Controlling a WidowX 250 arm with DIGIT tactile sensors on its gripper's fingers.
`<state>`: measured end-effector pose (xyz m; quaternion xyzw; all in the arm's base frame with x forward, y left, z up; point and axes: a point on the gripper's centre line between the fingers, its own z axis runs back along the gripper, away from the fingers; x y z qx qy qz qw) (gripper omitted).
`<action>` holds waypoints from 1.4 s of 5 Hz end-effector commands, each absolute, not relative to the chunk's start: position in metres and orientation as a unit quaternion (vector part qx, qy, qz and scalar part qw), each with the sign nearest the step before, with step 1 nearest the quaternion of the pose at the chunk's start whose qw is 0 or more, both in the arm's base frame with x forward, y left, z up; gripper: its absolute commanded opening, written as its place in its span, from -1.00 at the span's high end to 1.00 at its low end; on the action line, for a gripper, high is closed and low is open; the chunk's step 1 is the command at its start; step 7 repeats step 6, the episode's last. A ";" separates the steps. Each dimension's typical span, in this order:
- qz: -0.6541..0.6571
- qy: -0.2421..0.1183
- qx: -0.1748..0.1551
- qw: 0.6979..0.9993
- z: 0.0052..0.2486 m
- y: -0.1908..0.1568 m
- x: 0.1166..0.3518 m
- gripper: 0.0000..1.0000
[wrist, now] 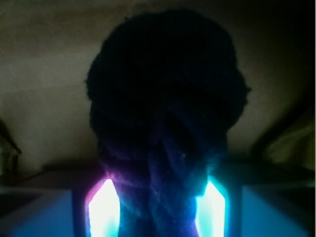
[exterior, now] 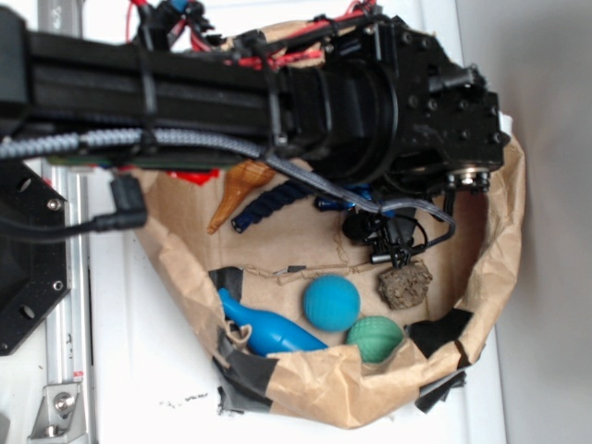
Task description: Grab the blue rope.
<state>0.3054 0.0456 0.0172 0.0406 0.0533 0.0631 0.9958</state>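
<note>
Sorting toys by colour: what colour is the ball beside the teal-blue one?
Green ball, clearest in the exterior view.

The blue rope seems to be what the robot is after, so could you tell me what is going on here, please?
The WidowX arm reaches over a brown paper-lined bin, its hand down at one end of the blue rope. In the wrist view the rope sits between the two fingers, though contact cannot be told. The teal-blue ball, green ball and bright blue pin toy lie apart, untouched.
</note>
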 end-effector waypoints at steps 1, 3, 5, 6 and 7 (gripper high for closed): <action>0.018 -0.023 0.061 0.998 0.113 0.046 0.293 1.00; -0.014 -0.041 0.052 0.998 0.158 0.036 0.274 1.00; 0.073 -0.045 0.064 0.994 0.159 0.023 0.261 1.00; 0.143 -0.024 0.073 0.987 0.154 0.023 0.256 0.71; 0.143 -0.024 0.073 0.987 0.154 0.023 0.256 0.71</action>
